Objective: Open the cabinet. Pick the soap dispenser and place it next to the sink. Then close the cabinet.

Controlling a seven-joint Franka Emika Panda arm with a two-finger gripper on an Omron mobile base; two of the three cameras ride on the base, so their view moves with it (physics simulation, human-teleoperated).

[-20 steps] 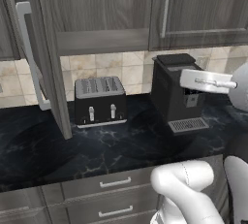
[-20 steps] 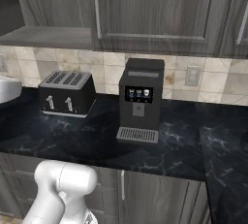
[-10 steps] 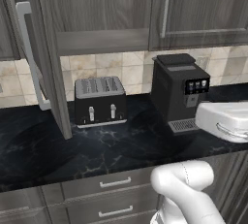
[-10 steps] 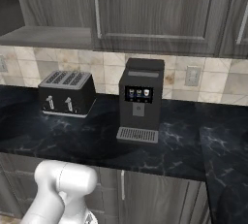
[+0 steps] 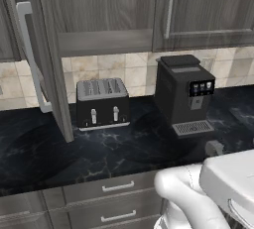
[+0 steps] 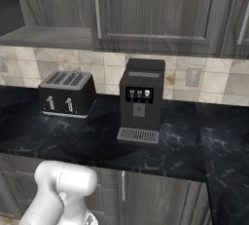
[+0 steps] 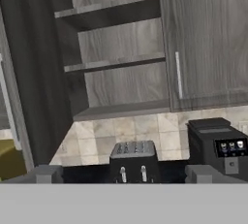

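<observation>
Down and to the right goes the white arm since a moment ago. Its gripper (image 7: 123,175) stands wide with nothing in it. Up ahead, the cabinet (image 7: 116,48) has its left door (image 5: 47,59) swung out, shelves bare. Below sit a toaster (image 5: 101,103) and coffee machine (image 5: 184,94) on the counter (image 5: 99,153).

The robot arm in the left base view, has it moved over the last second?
Yes. The arm has dropped from beside the coffee machine top to below the counter edge.
</observation>
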